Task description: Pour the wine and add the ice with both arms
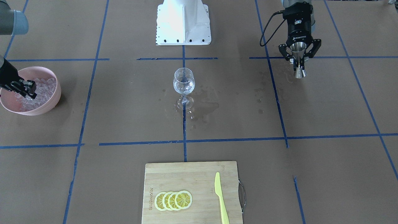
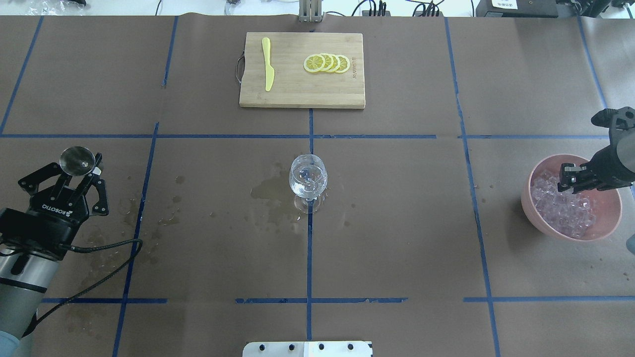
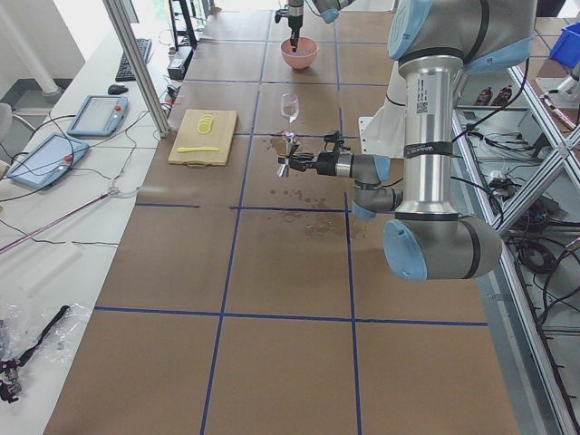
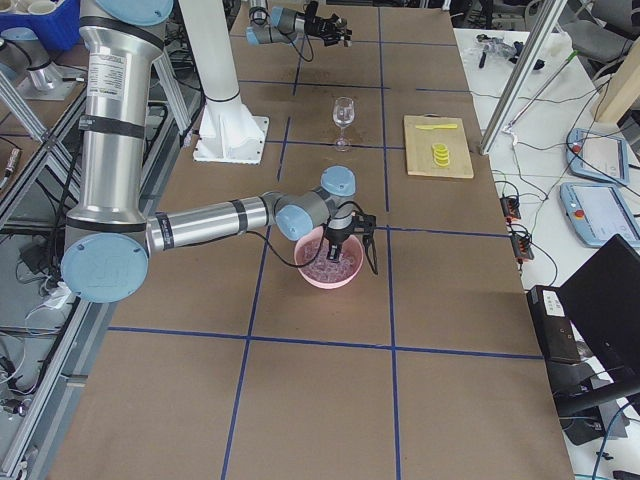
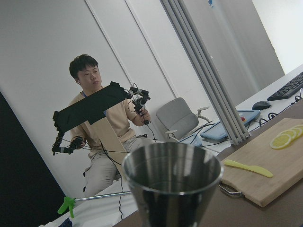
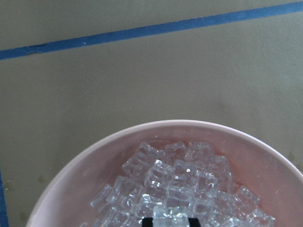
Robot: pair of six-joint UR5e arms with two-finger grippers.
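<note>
Exterior front-facing: the right arm is cut off at the view's left edge; its right end effector dips into the ice heaped in a pink bowl. On the view's right, the left end effector is closed on the waist of a steel jigger, well apart from the glass at the centre of the surface. Wine in the glass is hard to tell from its clear wall; a wet patch lies beside its foot. A board carries lemon slices and a knife.

Overhead exterior: the jigger's mouth hides the left fingertips; the right wrist covers part of the bowl's rim.

Exterior left: the near arm blocks the base; the far bowl is too small to read.

Exterior right: the near wrist and its cable hide much of the ice.

Left wrist-mounted: the jigger's mouth fills the lower middle, its inside too dark to read; the fingers are out of view; an operator sits beyond.

Right wrist-mounted: the bowl is cut off below; two black tips at the bottom edge pinch one cube, mostly cropped.
</note>
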